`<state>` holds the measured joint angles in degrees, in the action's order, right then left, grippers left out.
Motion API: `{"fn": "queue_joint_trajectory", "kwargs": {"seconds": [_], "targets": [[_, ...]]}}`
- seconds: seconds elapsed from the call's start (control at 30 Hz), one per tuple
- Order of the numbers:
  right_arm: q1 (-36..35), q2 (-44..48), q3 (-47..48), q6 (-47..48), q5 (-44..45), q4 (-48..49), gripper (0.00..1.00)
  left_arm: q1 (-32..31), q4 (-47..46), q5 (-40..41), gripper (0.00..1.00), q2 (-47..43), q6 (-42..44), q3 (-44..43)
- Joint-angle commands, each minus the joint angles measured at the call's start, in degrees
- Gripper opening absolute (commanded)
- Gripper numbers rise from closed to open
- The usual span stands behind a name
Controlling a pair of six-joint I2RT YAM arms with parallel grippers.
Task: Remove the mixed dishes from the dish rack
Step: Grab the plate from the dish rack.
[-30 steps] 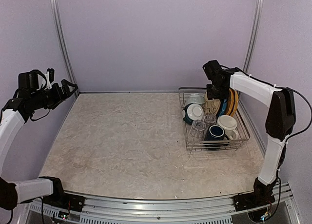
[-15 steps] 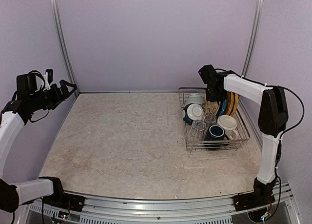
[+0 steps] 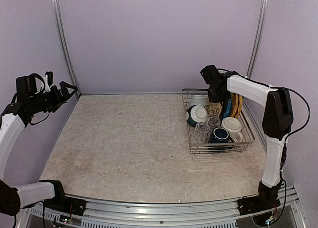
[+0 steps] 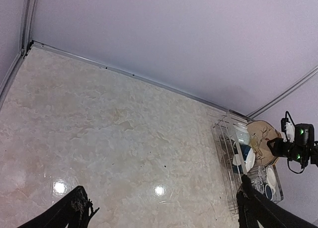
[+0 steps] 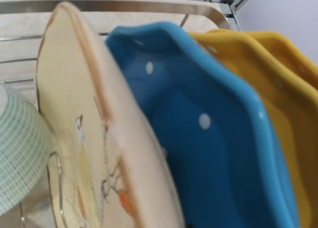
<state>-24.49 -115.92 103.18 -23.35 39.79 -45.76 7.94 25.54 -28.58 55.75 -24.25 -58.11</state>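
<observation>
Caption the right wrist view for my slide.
Close-up: beige plate, blue plate and yellow plates standing on edge in the dish rack.

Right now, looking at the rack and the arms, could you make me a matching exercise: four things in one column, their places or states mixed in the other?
Things
1. blue plate
2. navy mug
3. bowl
4. left gripper

Places or states
A. open, far from the rack
B. on edge, between the beige plate and the yellow plate
C. near side of the rack, beside the cream mug
D. left side of the rack, white inside showing

Pairs: 1-B, 2-C, 3-D, 4-A
</observation>
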Motion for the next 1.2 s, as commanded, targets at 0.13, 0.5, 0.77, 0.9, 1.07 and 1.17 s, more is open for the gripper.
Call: {"fn": "queue_joint_trajectory", "kwargs": {"seconds": [0.13,0.5,0.77,0.9,1.07,1.17], "targets": [[0.3,3.1,1.2,1.5,0.8,-0.1,0.00,1.4,-1.5,-2.4,0.99,1.1,-1.1,1.0],[0.3,7.8,1.5,2.5,-0.3,-0.7,0.00,2.8,-2.0,-4.1,0.99,2.3,-2.0,1.1],[0.3,10.2,1.5,3.8,-1.6,-0.3,0.00,3.0,-2.1,-4.5,0.99,2.9,-2.3,1.1],[0.3,11.7,1.4,4.1,-2.7,-0.3,0.00,3.0,-2.2,-4.8,0.99,3.2,-2.4,1.1],[0.3,13.2,2.2,4.2,-3.4,-1.3,0.00,3.0,-2.1,-4.9,0.99,3.6,-2.4,1.1],[0.3,14.4,2.7,4.2,-4.5,-1.2,0.00,3.0,-2.1,-5.2,0.99,3.9,-2.5,1.0]]}}
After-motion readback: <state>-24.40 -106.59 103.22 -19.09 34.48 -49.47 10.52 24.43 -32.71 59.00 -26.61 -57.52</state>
